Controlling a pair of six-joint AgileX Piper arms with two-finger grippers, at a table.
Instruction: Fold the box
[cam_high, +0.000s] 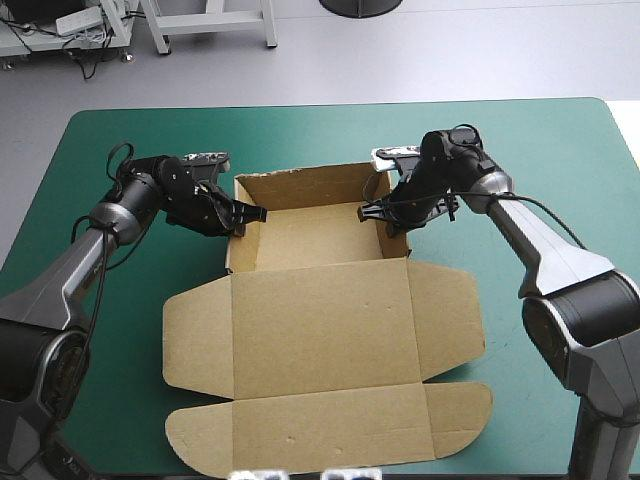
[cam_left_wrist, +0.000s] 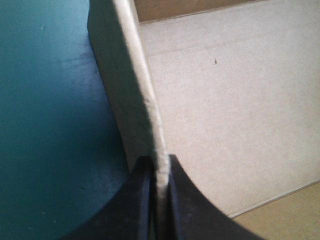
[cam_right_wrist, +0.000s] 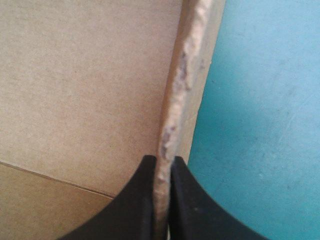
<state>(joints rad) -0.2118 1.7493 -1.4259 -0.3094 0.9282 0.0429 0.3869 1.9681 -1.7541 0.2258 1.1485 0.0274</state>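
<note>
The brown box lies mid-table as an open tray at the far end, with its lid and flaps flat toward the near edge. My left gripper is shut on the tray's raised left wall; in the left wrist view the wall's pale edge runs ahead from between my black fingers. My right gripper is shut on the raised right wall; in the right wrist view its rough edge stands between the fingers, box floor on one side.
The teal-green cover shows bare around the box on the left, right and far sides. The lid's tuck flap reaches close to the table's near edge.
</note>
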